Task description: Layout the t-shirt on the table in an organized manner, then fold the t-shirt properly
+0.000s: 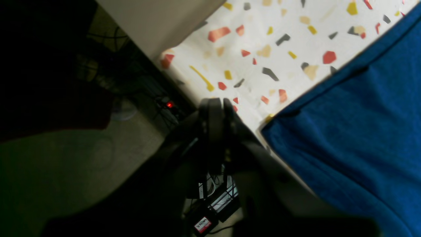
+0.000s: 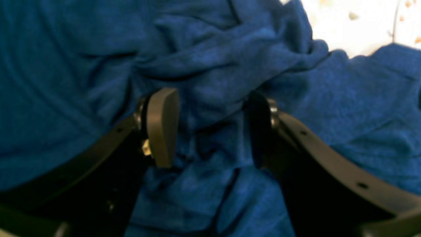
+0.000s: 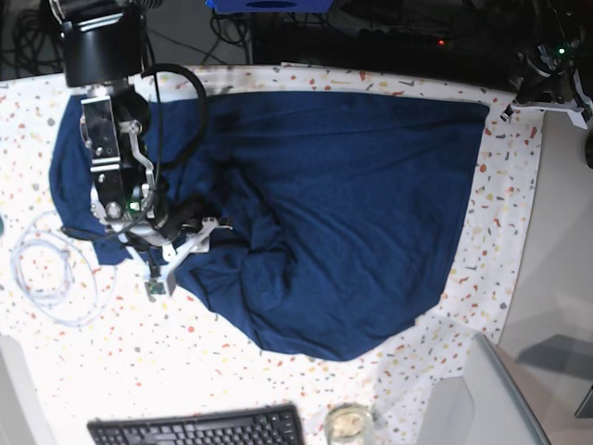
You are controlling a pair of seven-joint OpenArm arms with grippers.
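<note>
The navy t-shirt (image 3: 343, 204) lies spread over most of the speckled table (image 3: 278, 371), smoother at the back and right, rumpled along its left and front edges. My right gripper (image 2: 210, 128) is open low over the rumpled left part, its grey pad (image 2: 162, 125) and the dark one either side of a bunched ridge of fabric. In the base view that gripper (image 3: 199, 232) is at the shirt's front-left edge. My left gripper (image 1: 218, 102) is shut and empty, off the table's corner, beside a straight hem of the t-shirt (image 1: 345, 138).
A white cable loop (image 3: 56, 269) lies on the table left of the shirt. A black keyboard (image 3: 195, 428) and a small glass (image 3: 347, 425) are at the front edge. A plain grey surface (image 3: 565, 232) borders the right side, and dark equipment (image 3: 389, 42) lines the back.
</note>
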